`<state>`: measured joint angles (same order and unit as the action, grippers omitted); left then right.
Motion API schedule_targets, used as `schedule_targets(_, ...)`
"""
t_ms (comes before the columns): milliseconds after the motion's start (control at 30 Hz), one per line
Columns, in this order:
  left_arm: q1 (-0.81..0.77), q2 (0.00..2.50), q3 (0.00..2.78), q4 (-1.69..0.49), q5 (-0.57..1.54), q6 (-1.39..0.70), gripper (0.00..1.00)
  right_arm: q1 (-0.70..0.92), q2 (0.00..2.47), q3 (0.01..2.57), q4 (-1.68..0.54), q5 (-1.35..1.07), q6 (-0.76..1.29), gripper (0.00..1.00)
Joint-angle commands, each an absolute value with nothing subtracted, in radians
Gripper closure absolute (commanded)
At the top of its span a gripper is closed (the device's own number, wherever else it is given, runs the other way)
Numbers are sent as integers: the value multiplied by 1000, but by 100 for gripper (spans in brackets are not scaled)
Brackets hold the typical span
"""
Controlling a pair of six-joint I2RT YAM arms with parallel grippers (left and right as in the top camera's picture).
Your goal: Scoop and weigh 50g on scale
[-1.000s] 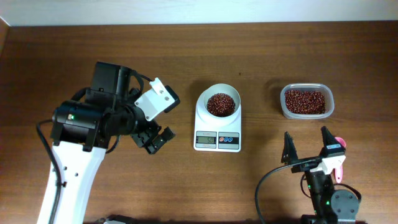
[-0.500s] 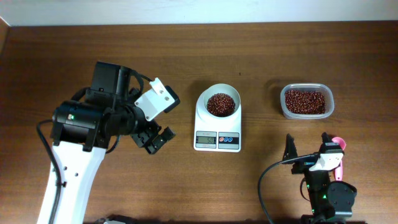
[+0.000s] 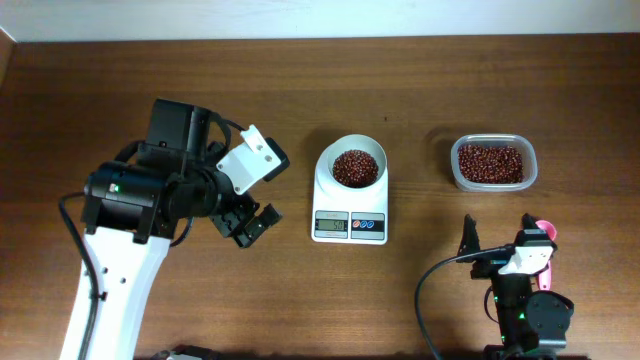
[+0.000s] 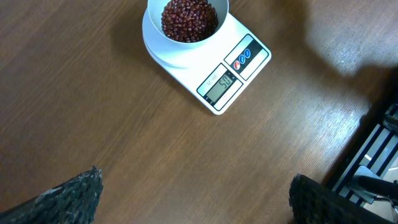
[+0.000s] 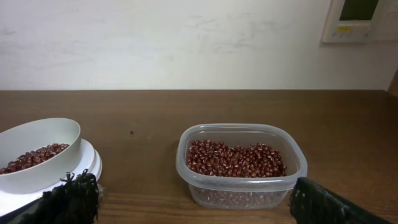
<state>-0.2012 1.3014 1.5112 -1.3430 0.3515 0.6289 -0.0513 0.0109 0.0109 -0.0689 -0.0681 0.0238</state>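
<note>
The white scale stands mid-table, its round bowl holding a heap of dark red-brown beans. In the left wrist view the scale lies ahead at the top with the beans in its bowl and digits on its display. My left gripper hangs open to the left of the scale, its jaws wide over bare wood. My right gripper is open near the front edge, with nothing between its fingers. It faces the clear tub.
A clear plastic tub of the same beans sits at the back right, right of the scale's bowl. A pink piece shows beside my right gripper. A wall rises behind the table's far edge.
My right gripper has drawn back slightly toward the front edge and come down a little, still open. The left arm, the scale and the tub have not moved.
</note>
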Motion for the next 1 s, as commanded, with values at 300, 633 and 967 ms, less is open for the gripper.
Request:
schedule_targets(300,-196,1290,1522,-1341,355,644,1,-46,4,6,-75,-58,41,1)
schedule_targets(633,-196,1290,1522,-1341,352,644,1,-46,4,6,-75,-59,41,1)
schedule_targets(967,-195,1080,1521,-1341,357,644,1,-46,4,6,-75,-58,41,1)
